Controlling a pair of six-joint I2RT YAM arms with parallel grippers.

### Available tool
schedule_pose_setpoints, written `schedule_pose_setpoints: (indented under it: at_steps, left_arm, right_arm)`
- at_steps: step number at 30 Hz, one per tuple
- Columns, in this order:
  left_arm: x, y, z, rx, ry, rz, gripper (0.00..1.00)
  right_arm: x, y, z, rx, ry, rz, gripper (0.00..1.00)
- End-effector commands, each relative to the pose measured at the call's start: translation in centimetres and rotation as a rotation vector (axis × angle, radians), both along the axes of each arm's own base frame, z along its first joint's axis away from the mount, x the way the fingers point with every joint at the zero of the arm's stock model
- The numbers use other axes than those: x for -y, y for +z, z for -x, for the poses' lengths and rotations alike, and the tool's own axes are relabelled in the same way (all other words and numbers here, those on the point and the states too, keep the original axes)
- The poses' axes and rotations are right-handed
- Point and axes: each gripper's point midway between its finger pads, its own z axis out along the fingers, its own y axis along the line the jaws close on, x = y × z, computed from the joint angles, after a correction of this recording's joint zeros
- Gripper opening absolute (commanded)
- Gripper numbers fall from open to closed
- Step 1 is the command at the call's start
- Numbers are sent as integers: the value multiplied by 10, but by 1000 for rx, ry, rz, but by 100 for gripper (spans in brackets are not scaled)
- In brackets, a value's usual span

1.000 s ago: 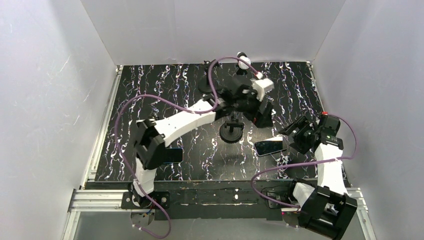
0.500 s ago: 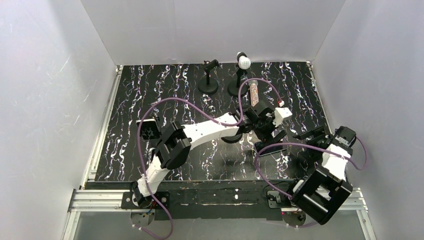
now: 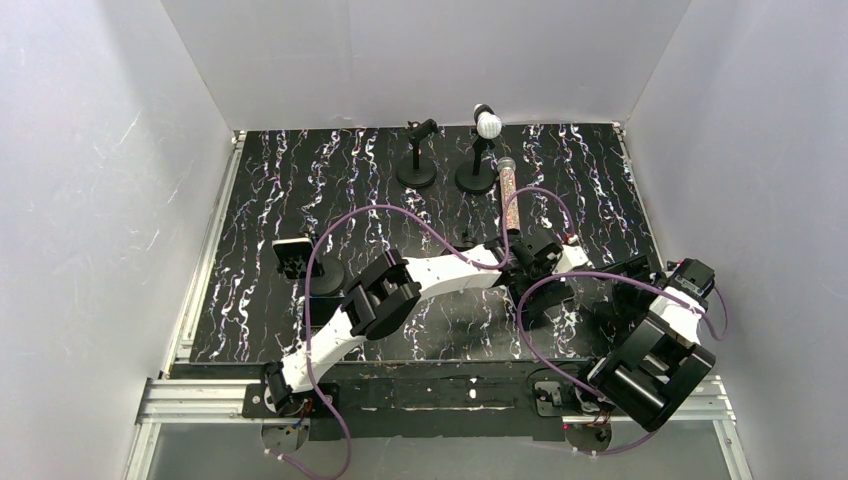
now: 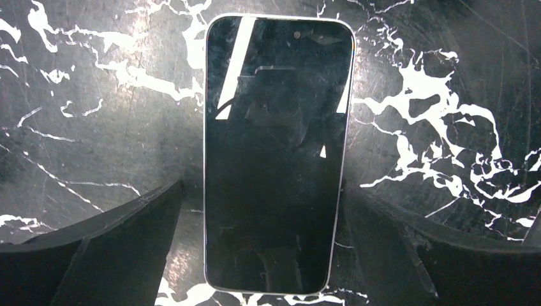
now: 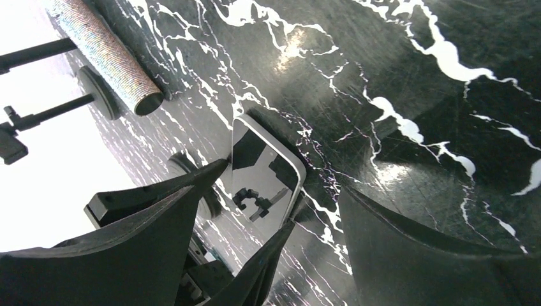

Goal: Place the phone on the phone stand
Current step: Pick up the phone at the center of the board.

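Black-glass phone (image 4: 275, 153) lies flat, screen up, on the marbled table (image 4: 89, 95). Its lower half sits between the left gripper's (image 4: 261, 191) two fingers (image 4: 127, 242), one just beside each long edge; whether they touch it cannot be told. A second ago this arm reached toward the table's far side; now it is over the phone, and the right gripper (image 5: 284, 185) has drawn back rightward. Both grippers are spread wide, holding nothing. The phone stand (image 3: 300, 260) stands well apart to the left.
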Motion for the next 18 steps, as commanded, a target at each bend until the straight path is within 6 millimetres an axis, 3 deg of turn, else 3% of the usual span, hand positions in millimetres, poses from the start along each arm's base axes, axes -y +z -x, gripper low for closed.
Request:
schedule_pose_setpoints:
  at_steps: [1, 7, 10, 15, 18]
  left_arm:
    - [6, 14, -15, 93, 16, 2, 98]
    - [0, -7, -11, 88, -3, -49, 98]
    - [-4, -13, -2, 57, -39, -62, 90]
    - [-8, -14, 9, 19, -82, -62, 58]
    - [-8, -14, 11, 10, -85, -60, 49]
  right_arm:
    - [-3, 8, -7, 72, 39, -14, 88]
    - [-5, 10, -10, 93, 52, -28, 88]
    - [-6, 10, -10, 100, 56, -35, 88]
    - [-7, 13, -11, 116, 65, -36, 87]
    - [-8, 16, -12, 130, 69, -33, 87]
